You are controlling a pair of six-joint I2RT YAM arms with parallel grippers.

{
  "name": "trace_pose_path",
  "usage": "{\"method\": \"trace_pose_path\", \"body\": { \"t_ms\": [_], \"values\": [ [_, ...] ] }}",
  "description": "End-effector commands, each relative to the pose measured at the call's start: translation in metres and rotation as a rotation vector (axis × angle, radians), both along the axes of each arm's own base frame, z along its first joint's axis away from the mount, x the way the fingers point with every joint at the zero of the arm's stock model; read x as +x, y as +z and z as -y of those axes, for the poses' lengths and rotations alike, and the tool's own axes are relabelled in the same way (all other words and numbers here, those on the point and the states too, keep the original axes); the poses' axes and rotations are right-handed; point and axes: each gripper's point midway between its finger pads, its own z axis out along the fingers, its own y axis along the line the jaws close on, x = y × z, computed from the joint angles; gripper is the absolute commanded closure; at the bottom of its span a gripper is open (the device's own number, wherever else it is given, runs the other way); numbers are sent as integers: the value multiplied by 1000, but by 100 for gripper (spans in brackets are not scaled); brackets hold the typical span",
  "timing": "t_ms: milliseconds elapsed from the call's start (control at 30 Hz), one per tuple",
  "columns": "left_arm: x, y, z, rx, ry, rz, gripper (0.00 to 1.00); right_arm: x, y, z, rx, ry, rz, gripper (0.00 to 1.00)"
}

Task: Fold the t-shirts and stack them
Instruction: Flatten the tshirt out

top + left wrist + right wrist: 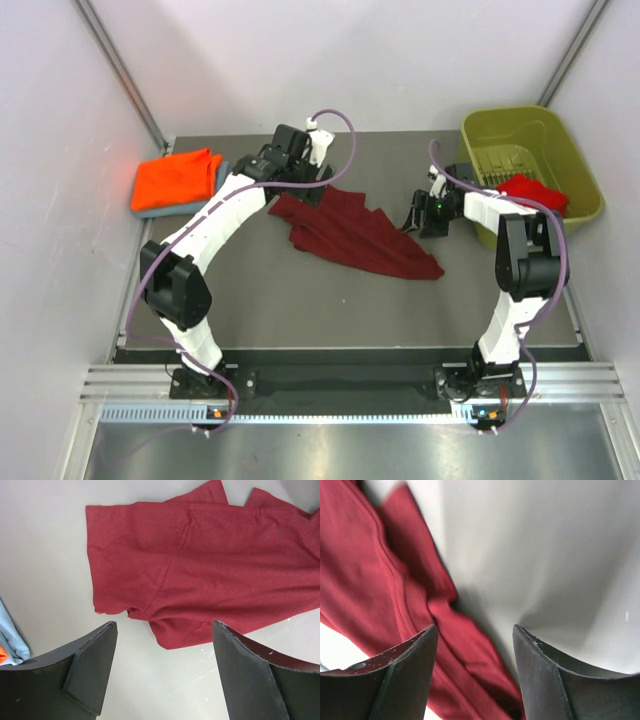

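Note:
A dark maroon t-shirt lies crumpled in the middle of the table. My left gripper hovers open over its far left end; the left wrist view shows the shirt just beyond the gripper, with bare table between the fingers. At the shirt's right edge my right gripper is open, and a fold of the maroon cloth runs between its fingers. At the far left, a folded orange t-shirt rests on a grey-blue one. The bin holds a red t-shirt.
The olive-green plastic bin stands at the table's far right corner, just behind the right arm. White walls close in both sides and the back. A strip of the grey-blue cloth shows at the left edge of the left wrist view.

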Motion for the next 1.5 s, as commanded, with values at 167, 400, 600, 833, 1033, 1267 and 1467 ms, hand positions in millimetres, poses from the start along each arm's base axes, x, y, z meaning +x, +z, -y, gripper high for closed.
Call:
{"method": "trace_pose_path", "body": {
  "t_ms": [167, 400, 600, 833, 1033, 1267, 1467],
  "values": [
    [7, 37, -7, -38, 33, 89, 19, 42, 4, -32, 44, 62, 85, 49],
    [25, 46, -24, -29, 85, 126, 19, 30, 3, -37, 56, 93, 51, 60],
    [43, 53, -37, -36, 132, 149, 19, 22, 11, -34, 64, 81, 56, 89],
    [47, 49, -32, -60, 129, 134, 19, 53, 53, -31, 43, 88, 187, 100],
    [49, 45, -35, -53, 145, 135, 19, 111, 153, -36, 41, 121, 465, 100],
    [50, 45, -42, -56, 180, 140, 19, 127, 250, -57, 51, 201, 720, 100],
    [49, 43, -55, -69, 242, 136, 19, 62, 313, -91, 74, 396, 844, 100]
  ]
}}
